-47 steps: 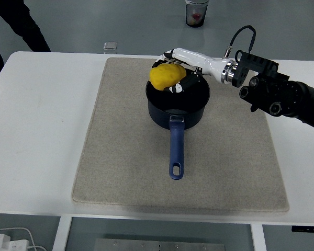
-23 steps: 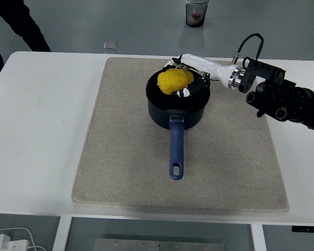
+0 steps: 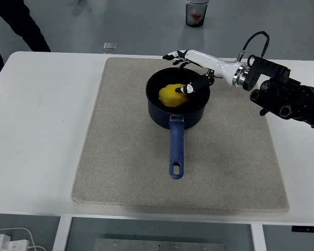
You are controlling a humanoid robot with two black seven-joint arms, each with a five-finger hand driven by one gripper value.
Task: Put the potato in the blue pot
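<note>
Now the potato [image 3: 172, 94], a smooth, bright yellow lump of rounded oval shape, is lying inside the blue pot [image 3: 177, 104], just below and to the picture-left of the right hand [image 3: 191, 68]. That hand, white-shelled with dark fingertips, is hanging over the pot's far rim with its fingers spread apart and gripping nothing; one fingertip [image 3: 188, 89] is sitting right at the potato's right end, though whether it is touching cannot be told. The pot is a round, dark, glossy vessel, and its long blue handle [image 3: 176, 147] with a hole at the end is pointing away from the hand toward the table's near edge. The potato's long axis is running roughly across the pot, left to right. Under the pot a coarse beige rectangular mat [image 3: 120, 146] is covering the white table [image 3: 36, 130]. Beyond the hand, a clear cup [image 3: 197, 12] is standing on the floor, and a small square object [image 3: 110, 46] is sitting at the table's far edge.
</note>
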